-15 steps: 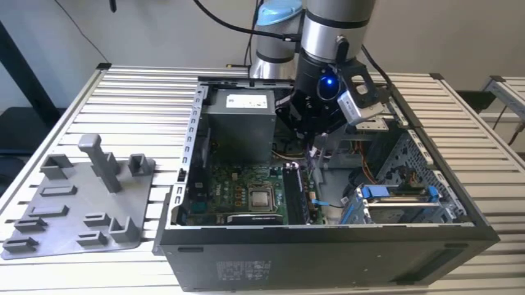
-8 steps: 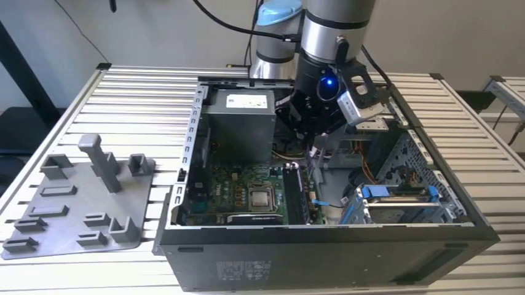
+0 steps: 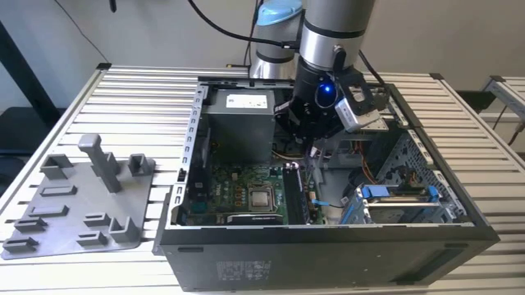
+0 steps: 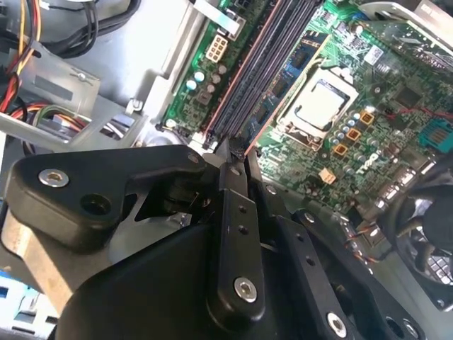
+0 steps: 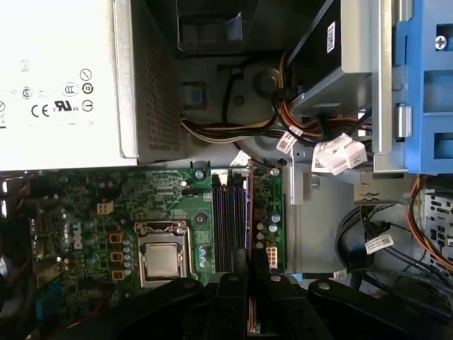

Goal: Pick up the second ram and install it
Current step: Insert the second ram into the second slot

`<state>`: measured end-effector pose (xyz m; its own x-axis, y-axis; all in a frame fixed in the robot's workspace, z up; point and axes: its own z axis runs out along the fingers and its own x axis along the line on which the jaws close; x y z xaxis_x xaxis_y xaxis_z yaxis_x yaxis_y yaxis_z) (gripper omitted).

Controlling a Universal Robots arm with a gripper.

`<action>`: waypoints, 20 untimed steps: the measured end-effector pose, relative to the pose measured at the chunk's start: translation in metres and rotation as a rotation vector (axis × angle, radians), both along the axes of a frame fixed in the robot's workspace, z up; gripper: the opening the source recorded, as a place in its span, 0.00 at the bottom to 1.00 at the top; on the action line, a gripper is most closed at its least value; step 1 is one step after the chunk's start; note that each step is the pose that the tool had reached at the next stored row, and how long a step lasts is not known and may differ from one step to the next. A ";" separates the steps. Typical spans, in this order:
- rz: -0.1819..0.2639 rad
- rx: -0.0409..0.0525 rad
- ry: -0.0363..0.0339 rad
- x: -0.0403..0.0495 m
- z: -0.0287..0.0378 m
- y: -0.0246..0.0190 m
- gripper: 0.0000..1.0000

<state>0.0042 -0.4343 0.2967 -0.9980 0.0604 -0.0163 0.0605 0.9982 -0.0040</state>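
Note:
The second ram point(image 5: 249, 212) is a thin dark strip with a coppery edge, seen edge-on over the memory slots of the green motherboard point(image 5: 85, 212). In both wrist views my gripper point(image 5: 249, 278) has its black fingers drawn close together with the strip between them. The second wrist view shows the second ram point(image 4: 284, 71) running away from the gripper point(image 4: 233, 152) along the slots. In the exterior view the gripper point(image 3: 310, 147) reaches down into the open black computer case point(image 3: 328, 252), at the far end of the dark memory slots.
A grey plastic tray point(image 3: 74, 209) with posts lies on the exterior view's left of the case. Inside the case are the silver power supply point(image 3: 238, 120), the processor point(image 3: 262, 198), a blue drive cage point(image 3: 394, 193) and bundled cables point(image 5: 333, 152) close to the slots.

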 end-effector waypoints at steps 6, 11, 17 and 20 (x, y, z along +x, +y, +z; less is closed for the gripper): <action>0.018 -0.0013 0.0000 -0.0004 -0.0102 0.0000 0.14; 0.048 -0.0016 0.0017 -0.0005 -0.0165 -0.0008 0.14; 0.048 -0.0008 0.0018 -0.0012 -0.0186 -0.0029 0.14; 0.048 -0.0011 0.0023 -0.0024 -0.0216 -0.0031 0.14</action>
